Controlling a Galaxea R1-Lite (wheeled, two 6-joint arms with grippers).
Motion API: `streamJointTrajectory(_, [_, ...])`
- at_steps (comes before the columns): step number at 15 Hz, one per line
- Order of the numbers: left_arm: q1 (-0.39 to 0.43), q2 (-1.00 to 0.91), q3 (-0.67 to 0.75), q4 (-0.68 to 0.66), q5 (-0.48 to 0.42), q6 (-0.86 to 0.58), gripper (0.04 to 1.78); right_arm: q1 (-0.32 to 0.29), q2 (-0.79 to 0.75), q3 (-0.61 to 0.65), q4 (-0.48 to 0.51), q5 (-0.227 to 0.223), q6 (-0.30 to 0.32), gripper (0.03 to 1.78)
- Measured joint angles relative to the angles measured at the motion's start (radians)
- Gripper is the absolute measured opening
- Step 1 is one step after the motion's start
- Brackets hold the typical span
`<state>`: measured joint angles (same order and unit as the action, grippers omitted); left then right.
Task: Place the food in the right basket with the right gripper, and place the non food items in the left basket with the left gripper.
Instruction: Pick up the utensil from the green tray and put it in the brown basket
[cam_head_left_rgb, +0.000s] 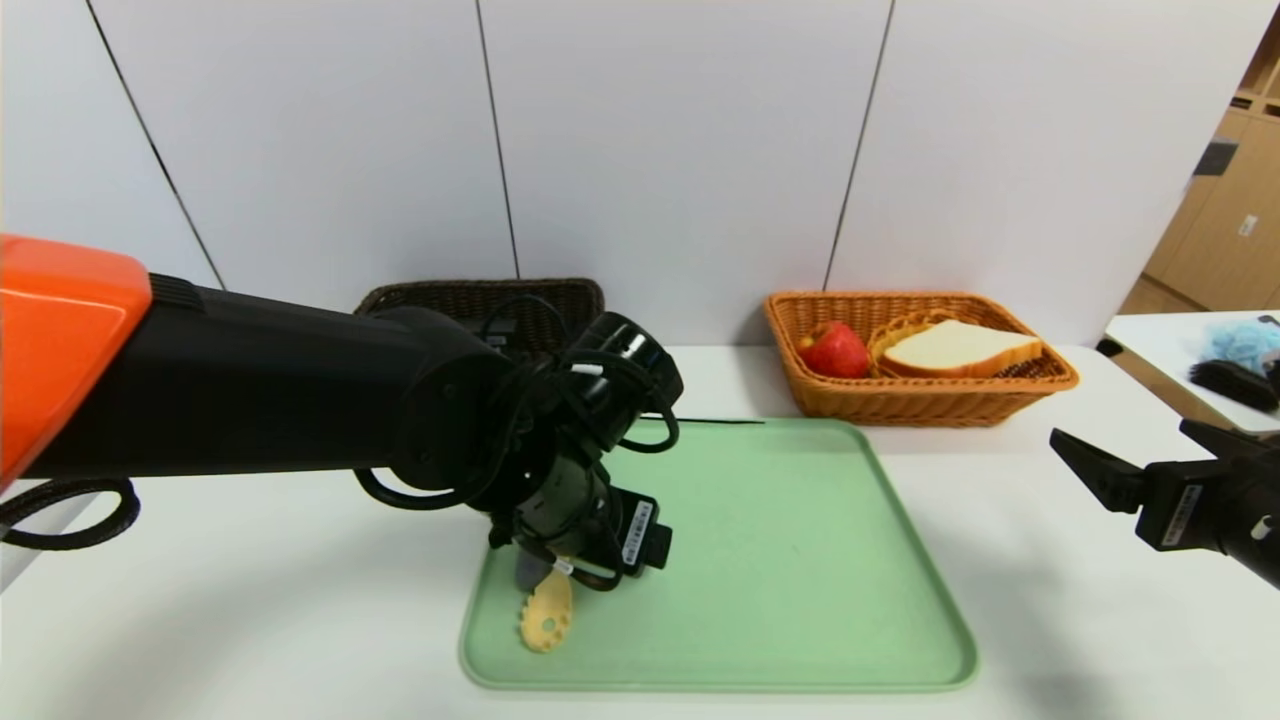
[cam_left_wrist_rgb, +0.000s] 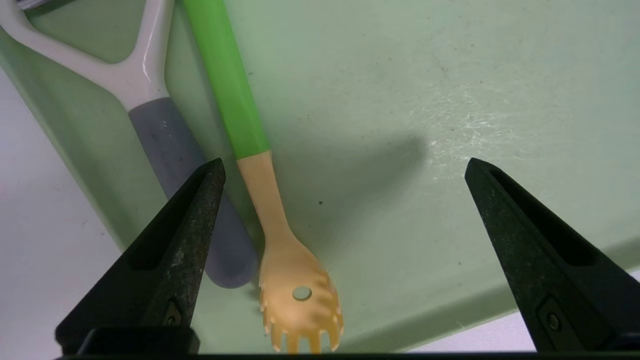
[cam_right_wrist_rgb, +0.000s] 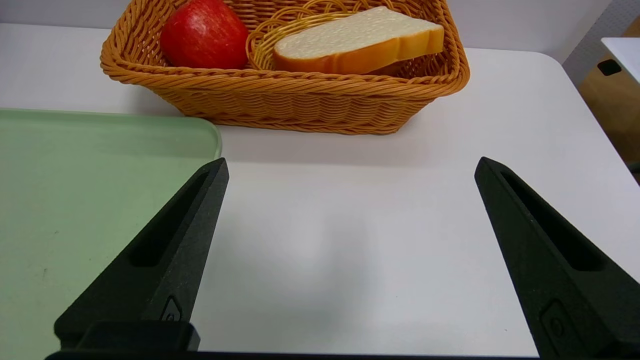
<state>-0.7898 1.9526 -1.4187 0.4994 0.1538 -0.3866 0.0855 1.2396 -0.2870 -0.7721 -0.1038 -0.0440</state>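
I am holding my left gripper (cam_left_wrist_rgb: 345, 170) low over the near left corner of the pale green plastic tray (cam_head_left_rgb: 800, 560), with its black fingers (cam_left_wrist_rgb: 175, 240) spread wide and gripping nothing. Below them, a pasta fork with a bright green handle and a tan toothed head (cam_left_wrist_rgb: 280, 250) is lying flat on the tray floor, its head pointing toward the tray's near edge. Just beside it, a peeler with a white forked head and a grey handle (cam_left_wrist_rgb: 170, 145) is resting against the tray's left rim, and one of my left fingers is hanging over the grey handle. The fork head (cam_head_left_rgb: 547, 612) is peeking out under my left wrist in the head view.

I am keeping my right gripper (cam_right_wrist_rgb: 350, 170) above the white table (cam_right_wrist_rgb: 350, 240), right of the tray, its fingers also spread and bare. Beyond it, the orange wicker basket (cam_head_left_rgb: 930, 400) is sitting on the table with a red apple (cam_right_wrist_rgb: 204, 34) and a slice of white bread (cam_right_wrist_rgb: 357, 37) inside. The dark brown wicker basket (cam_head_left_rgb: 470, 298) is standing behind my left arm.
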Motion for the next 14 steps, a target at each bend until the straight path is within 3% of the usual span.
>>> streamJointTrajectory(14, [0.004, 0.059, 0.006, -0.043, 0.016, -0.001, 1.69, -0.001, -0.001, 0.003, -0.001, 0.0, 0.007, 1.7])
